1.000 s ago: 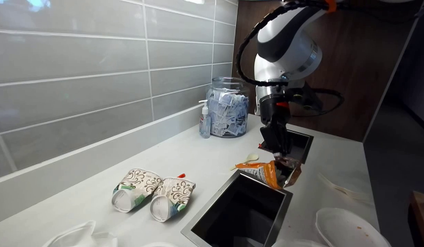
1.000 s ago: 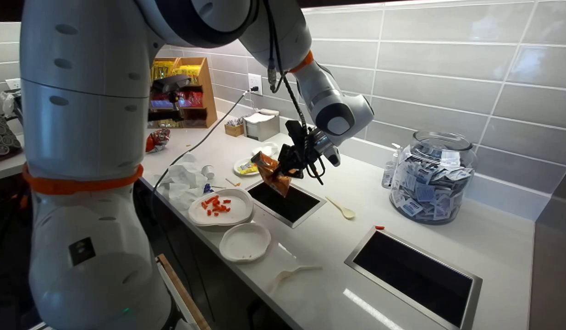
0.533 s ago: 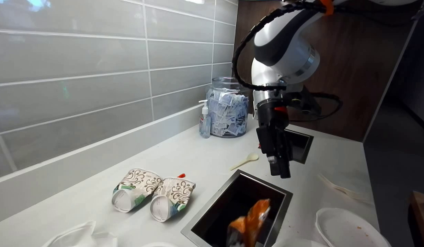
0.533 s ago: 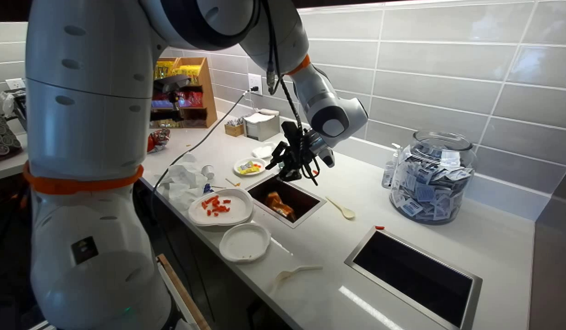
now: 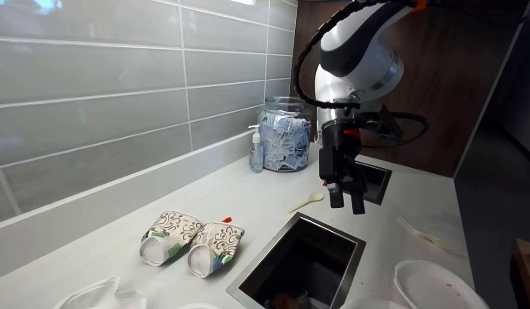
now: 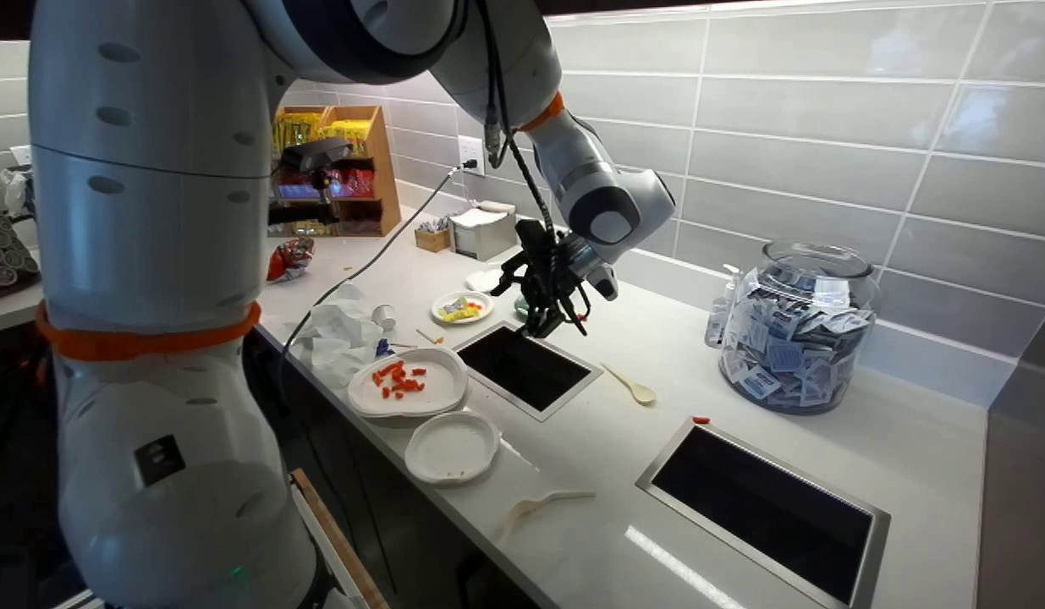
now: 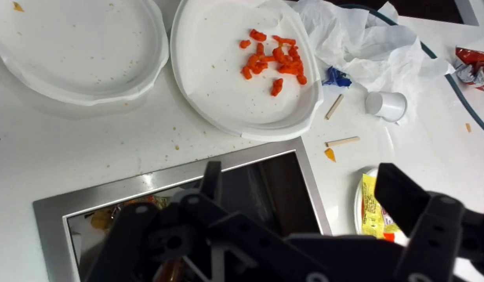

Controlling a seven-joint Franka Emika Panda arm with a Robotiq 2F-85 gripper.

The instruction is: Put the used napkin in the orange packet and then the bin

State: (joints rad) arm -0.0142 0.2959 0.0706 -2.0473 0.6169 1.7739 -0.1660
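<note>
The fingers (image 5: 358, 202) are wide apart, holding nothing. The packet (image 5: 286, 301) looks inside the bin (image 7: 310, 184); napkin visible on the counter, probably all done.

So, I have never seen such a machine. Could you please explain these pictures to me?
This is a robot arm with a two-fingered hand. Two pictures are taken from outside it; the wrist view looks down from the arm itself. On the white counter are plates (one with orange-red snack pieces), two patterned paper cups, a pale spoon and a glass jar. The hand is open and holds nothing, near a metal-framed bin. Dimly inside lies what seems to be the orange packet.
</note>
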